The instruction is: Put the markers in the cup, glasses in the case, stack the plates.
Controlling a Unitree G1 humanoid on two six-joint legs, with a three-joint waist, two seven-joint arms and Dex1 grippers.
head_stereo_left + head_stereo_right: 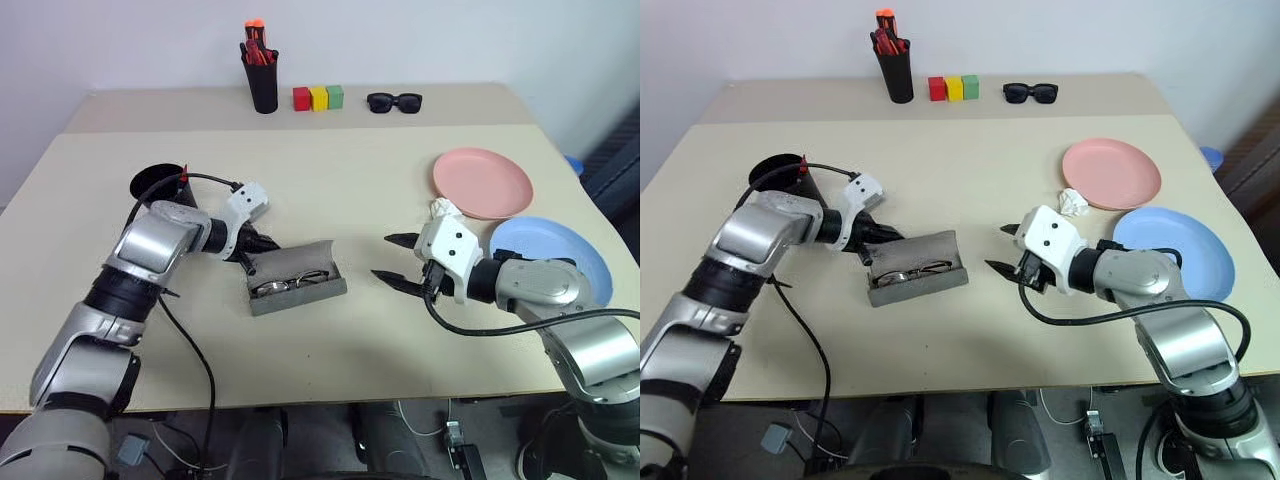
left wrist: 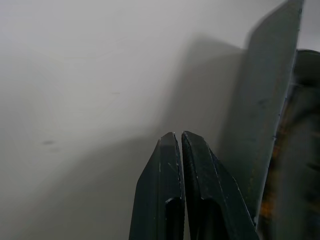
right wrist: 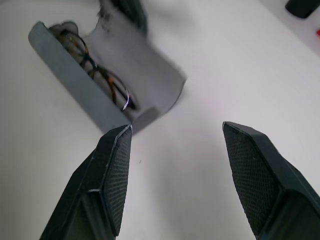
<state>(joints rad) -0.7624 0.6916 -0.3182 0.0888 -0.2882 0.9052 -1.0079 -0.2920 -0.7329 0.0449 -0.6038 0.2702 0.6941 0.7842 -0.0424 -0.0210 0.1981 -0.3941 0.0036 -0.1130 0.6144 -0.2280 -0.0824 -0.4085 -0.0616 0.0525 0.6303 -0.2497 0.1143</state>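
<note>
2 plates (image 1: 482, 182), 3 blocks (image 1: 318, 97), 1 case (image 1: 297, 278), 2 pairs of glasses (image 1: 292, 283), 1 cup (image 1: 158, 182), 1 pen pot (image 1: 264, 82)

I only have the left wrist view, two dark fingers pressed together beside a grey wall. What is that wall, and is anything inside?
Observer: It's the raised lid of the grey case, lying open on the table. The tortoiseshell glasses are already inside it.
Operator: What is the other arm doing?
Observer: The right end effector hovers open to the right of the case, holding nothing.
Operator: Are the plates stacked?
Observer: No. The pink plate and the blue plate lie side by side on the right of the table.
</note>
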